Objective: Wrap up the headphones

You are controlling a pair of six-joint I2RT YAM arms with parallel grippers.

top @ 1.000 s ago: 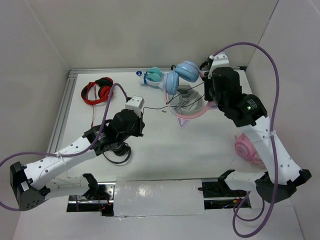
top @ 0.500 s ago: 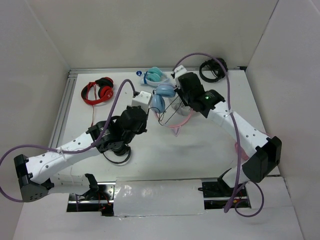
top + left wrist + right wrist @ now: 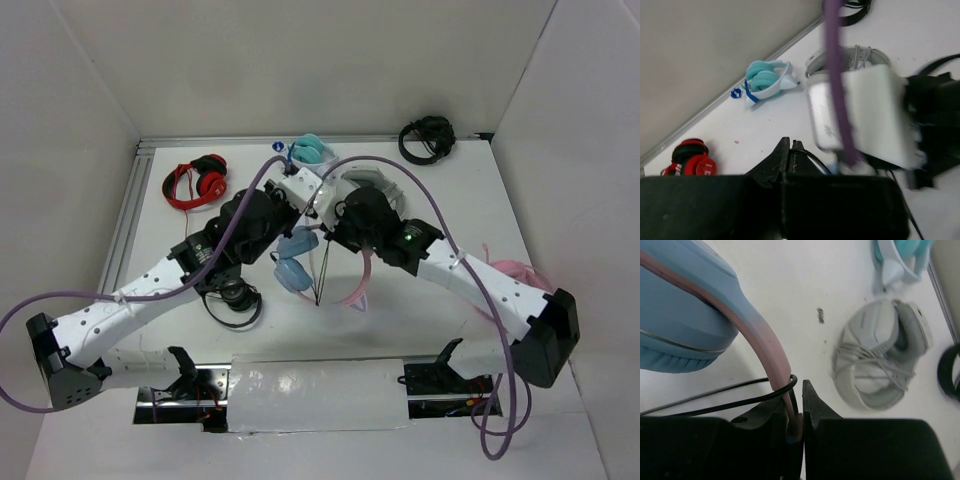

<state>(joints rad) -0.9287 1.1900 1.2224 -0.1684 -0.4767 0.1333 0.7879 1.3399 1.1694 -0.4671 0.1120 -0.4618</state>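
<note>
White walls [image 3: 300, 60] box in a pale tabletop [image 3: 450, 210], and both arms meet over its middle. The headphones [image 3: 296, 262] sit just to the 6 o'clock side of centre in the top view. Their light blue ear cups [image 3: 680, 315] lie toward 9 o'clock, the pink headband [image 3: 365, 285] curves off toward 3 o'clock, and the thin black cable [image 3: 320, 285] drops between the two.

The right tool [image 3: 796, 407] is pinching the headband, with the pink strip caught between its fingers. A turn of the cable loops round the band just above the fingertips.

The left tool [image 3: 790, 150] is beside the ear cups on their 11 o'clock side, with its fingers pressed together. Whether the cable is caught between them cannot be told.

Several other sets lie around the edges:
- Grey-white headphones [image 3: 375, 188], with their cord wound on them, lie at 12 o'clock of the pair, close behind the arms.
- Teal-and-white headphones [image 3: 765, 80] rest by the far rail at 12 o'clock.
- Red headphones [image 3: 197, 182] are at 10 o'clock.
- Black headphones [image 3: 427, 138] are in the 1 o'clock corner.
- All-pink headphones [image 3: 515, 275] are at 4 o'clock, partly hidden by the right arm.
</note>
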